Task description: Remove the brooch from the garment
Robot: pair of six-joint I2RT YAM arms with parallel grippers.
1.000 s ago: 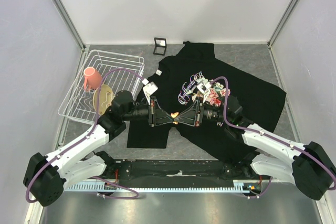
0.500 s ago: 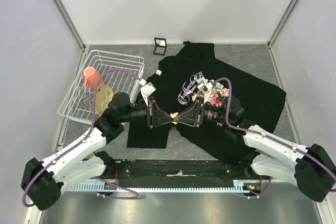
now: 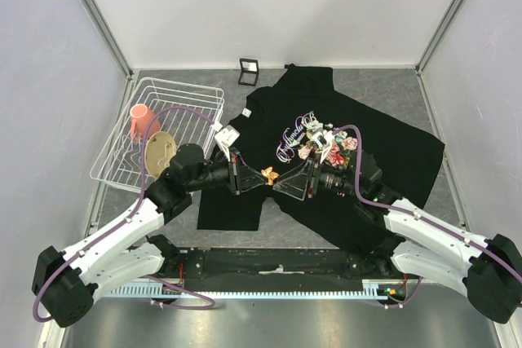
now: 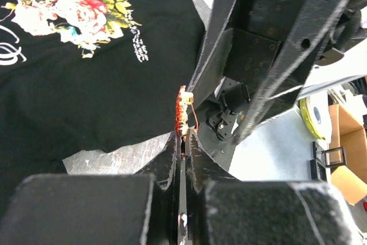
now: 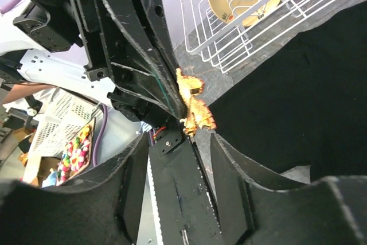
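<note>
Two black claws meet tip to tip above the large black rose-print T-shirt spread on the grey desk. From overhead, the tiny red-orange maple-leaf brooch sits between the left claw and the right claw.

The left wrist view shows the left claw pinched tight on the lower end of the brooch. Its long axis runs straight out along the fingers and looks clear of the cloth.

The right wrist view shows the right claw spread apart and holding nothing, with the brooch just ahead of its tips. I'd say the left arm has it.
</note>
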